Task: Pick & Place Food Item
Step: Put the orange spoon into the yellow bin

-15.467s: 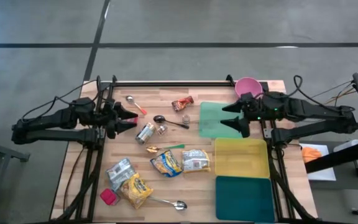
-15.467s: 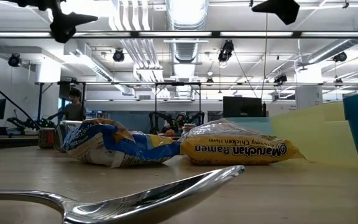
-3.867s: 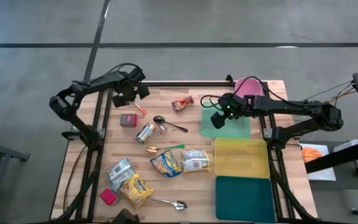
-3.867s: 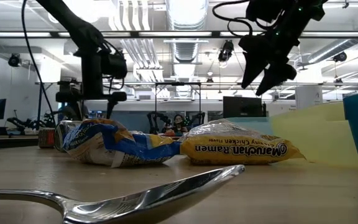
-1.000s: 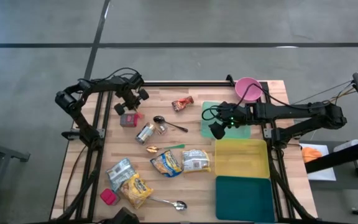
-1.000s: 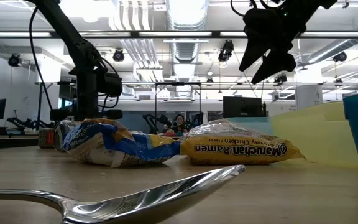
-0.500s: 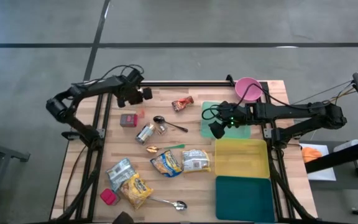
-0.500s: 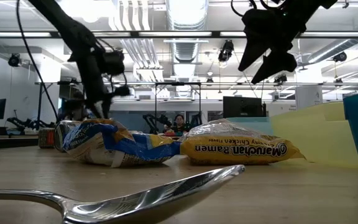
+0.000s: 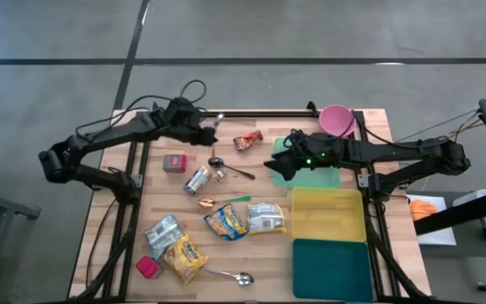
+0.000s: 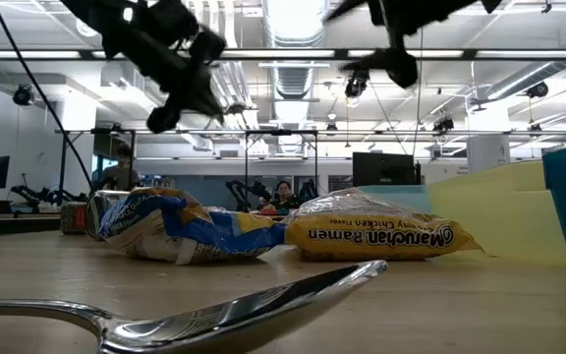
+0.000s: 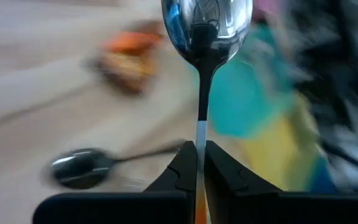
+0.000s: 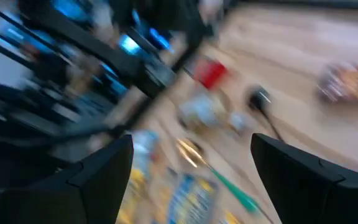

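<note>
Overhead, the left hand (image 9: 213, 125) is near the far edge of the wooden tabletop (image 9: 226, 190), pinched tight on a spoon (image 11: 206, 37); in the left wrist view the two dark fingers (image 11: 182, 168) press together on the thin handle, and the shiny bowl stands up beyond them. From the high view that spoon (image 9: 218, 119) shows as a small pale glint at the fingertips, raised off the wood, between a small red box (image 9: 174, 162) and an orange snack wrapper (image 9: 248, 140). A second, dark spoon (image 9: 229, 166) lies flat on the tabletop just below, beside a silver can (image 9: 197, 180).

Across from it, the right hand (image 9: 277, 162) hangs over the near-left corner of the light green tray (image 9: 323, 178), its fingers spread wide and holding nothing; the right wrist view shows the two fingers (image 12: 104, 171) well apart with the cluttered tabletop blurred between them. A pink bowl (image 9: 337, 119) sits at the far right corner. A yellow tray (image 9: 327, 214) and a dark teal tray (image 9: 332, 268) lie in a row nearer the camera edge.

Toward the middle lie a ramen packet (image 9: 265, 217) and a blue-and-yellow snack bag (image 9: 226, 223), touching side by side, with a green-handled utensil (image 9: 223, 201) just above them. In the low view both hands are high above the tabletop, the ramen packet (image 10: 376, 234) resting on the wood
</note>
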Motion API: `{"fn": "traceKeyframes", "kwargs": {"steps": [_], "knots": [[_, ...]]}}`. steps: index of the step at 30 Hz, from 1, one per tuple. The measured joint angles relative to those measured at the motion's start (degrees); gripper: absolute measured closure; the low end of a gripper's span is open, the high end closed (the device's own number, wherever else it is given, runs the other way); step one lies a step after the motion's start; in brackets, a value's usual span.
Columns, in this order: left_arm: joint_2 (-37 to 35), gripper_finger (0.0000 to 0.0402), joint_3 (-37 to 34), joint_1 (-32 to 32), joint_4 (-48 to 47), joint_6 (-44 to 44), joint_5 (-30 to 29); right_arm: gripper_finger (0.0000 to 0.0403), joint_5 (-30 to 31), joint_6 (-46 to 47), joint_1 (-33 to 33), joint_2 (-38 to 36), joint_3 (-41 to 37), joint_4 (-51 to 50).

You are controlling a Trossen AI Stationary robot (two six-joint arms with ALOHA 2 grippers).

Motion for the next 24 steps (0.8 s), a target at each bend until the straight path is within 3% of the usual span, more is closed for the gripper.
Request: {"fn": "traceKeyframes", "kwargs": {"steps": [4, 12, 17, 24], "knots": [[-0.7, 0.0390, 0.0, -5.8, 6.2, -0.5, 5.2, 0.0084, 0.1, 0.0, -0.6, 0.3, 0.1, 7.7], [-0.6, 0.0390, 0.0, -11.6, 23.6, -5.3, 5.3, 0.0084, 4.6, 3.9, 0.5, 3.7, -0.1, 13.0], [-0.6, 0.0390, 0.0, -11.6, 24.0, -6.1, 5.1, 0.0084, 5.0, 2.1, 0.7, 6.8, 0.1, 23.3], [-0.6, 0.0390, 0.0, -11.8, 24.4, -7.5, 5.1, 0.0089, 4.7, 0.4, 0.5, 12.6, 4.7, 22.3]]}}
